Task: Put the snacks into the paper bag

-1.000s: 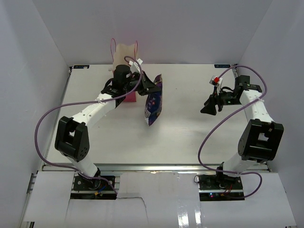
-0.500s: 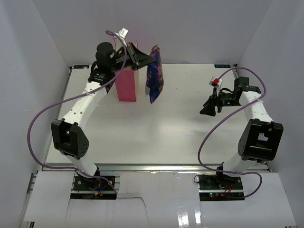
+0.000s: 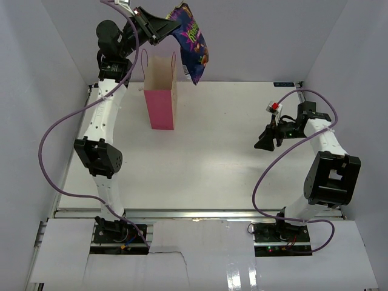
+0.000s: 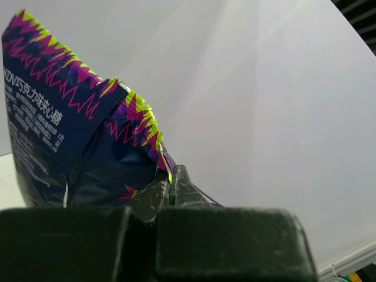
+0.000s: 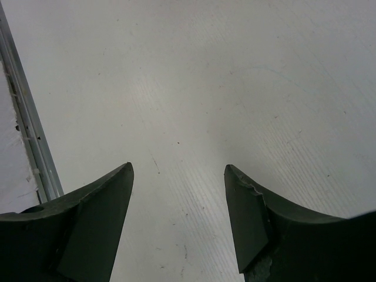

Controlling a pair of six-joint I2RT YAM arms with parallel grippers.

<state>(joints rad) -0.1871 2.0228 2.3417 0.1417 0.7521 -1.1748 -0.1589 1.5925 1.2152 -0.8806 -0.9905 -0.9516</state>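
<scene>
My left gripper (image 3: 171,24) is raised high at the back and is shut on the top edge of the dark blue-purple snack bag (image 3: 193,43), which hangs free, above and to the right of the pink paper bag (image 3: 161,97). The paper bag stands upright on the table with its cream inside and thin handles showing. In the left wrist view the fingers pinch the snack bag's (image 4: 70,135) zigzag-printed seam at the gripper (image 4: 170,183). My right gripper (image 3: 264,139) is open and empty over bare table at the right, also seen in the right wrist view (image 5: 179,170). No small yellow or brown packets are in view.
White walls enclose the table (image 3: 212,163) on the left, back and right. A metal rail (image 5: 26,123) runs along the table edge in the right wrist view. Purple cables loop beside both arms.
My left arm has lifted the snack bag from table height beside the paper bag up and back, high above it. The right arm has barely moved.
</scene>
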